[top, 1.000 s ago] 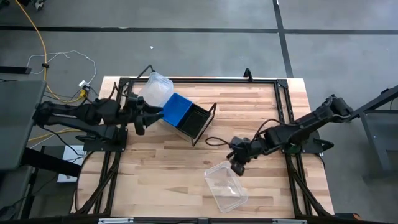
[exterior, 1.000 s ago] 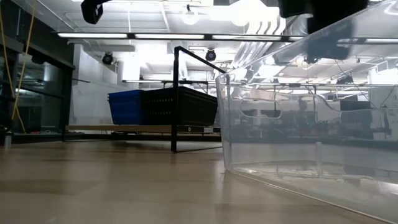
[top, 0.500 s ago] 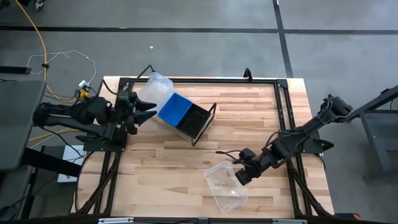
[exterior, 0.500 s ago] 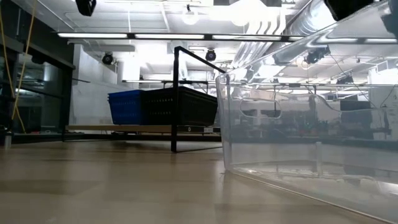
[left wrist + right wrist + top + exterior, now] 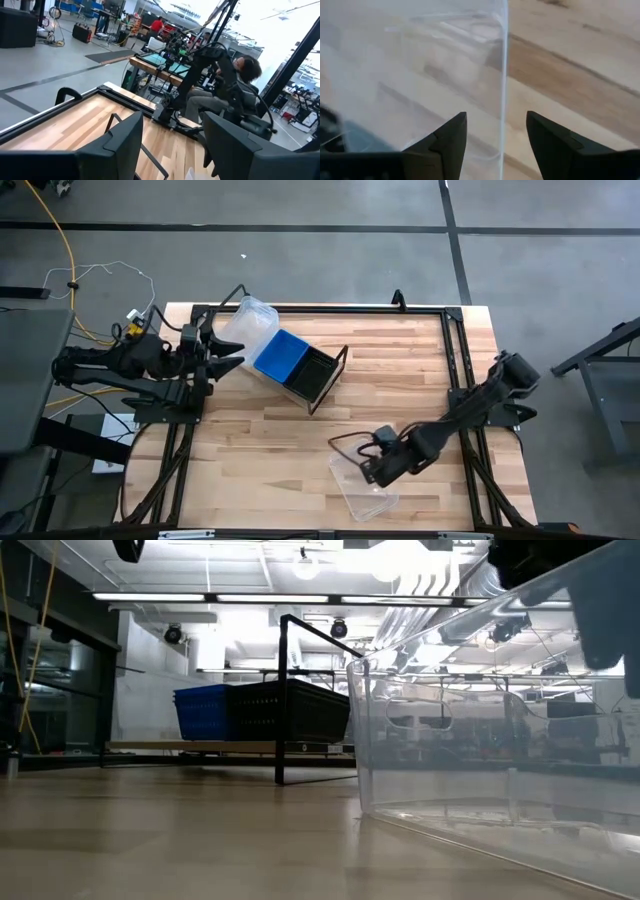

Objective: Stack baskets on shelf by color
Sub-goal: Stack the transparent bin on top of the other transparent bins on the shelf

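Left gripper point(image 5: 232, 353) open, parked upper left by the shelf point(image 5: 318, 376). My right gripper point(image 5: 496, 137) open, straddling the clear basket's point(image 5: 362, 477) wall, lower centre. I'd seat deep on the rim, close squarely, then lift level.

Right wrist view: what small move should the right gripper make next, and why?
Probably close. The right gripper is open with its fingers on either side of the thin upright wall of the clear plastic basket, which sits on the wooden table, so closing should pinch that wall for lifting.
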`<state>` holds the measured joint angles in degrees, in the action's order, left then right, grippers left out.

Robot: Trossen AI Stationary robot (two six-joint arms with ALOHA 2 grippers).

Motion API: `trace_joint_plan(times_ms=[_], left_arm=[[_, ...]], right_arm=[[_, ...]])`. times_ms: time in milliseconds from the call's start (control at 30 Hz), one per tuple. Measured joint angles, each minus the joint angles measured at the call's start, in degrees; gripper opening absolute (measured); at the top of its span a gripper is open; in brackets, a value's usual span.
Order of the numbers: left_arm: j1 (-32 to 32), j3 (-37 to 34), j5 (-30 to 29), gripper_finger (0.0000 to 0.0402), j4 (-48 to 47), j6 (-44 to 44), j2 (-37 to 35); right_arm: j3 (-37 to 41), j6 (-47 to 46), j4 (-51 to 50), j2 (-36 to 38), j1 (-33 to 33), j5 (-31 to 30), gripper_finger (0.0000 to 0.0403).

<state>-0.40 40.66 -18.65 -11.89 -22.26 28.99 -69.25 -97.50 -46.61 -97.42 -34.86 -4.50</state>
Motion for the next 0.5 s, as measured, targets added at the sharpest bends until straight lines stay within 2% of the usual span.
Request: trace_joint_plan(times_ms=[100,200,500], left_arm=[[0.0,0.0,0.0,0.0196,-0.3,-0.1,0.5],[0.0,0.0,-0.7,0.0196,-0.3,-1.8,0.6],[0.0,0.0,-2.1,0.0196,-0.3,-9.3,4.0]], right_arm=[[-3.7,1.9,-4.0,-4.3,0.0,0.1,0.0193],[-5.5,3.8,-3.4,-6.9,0.0,1.6,0.0193],[-4.2,2.9,-2.0,-9.5,-2.3,-1.0,0.0193]])
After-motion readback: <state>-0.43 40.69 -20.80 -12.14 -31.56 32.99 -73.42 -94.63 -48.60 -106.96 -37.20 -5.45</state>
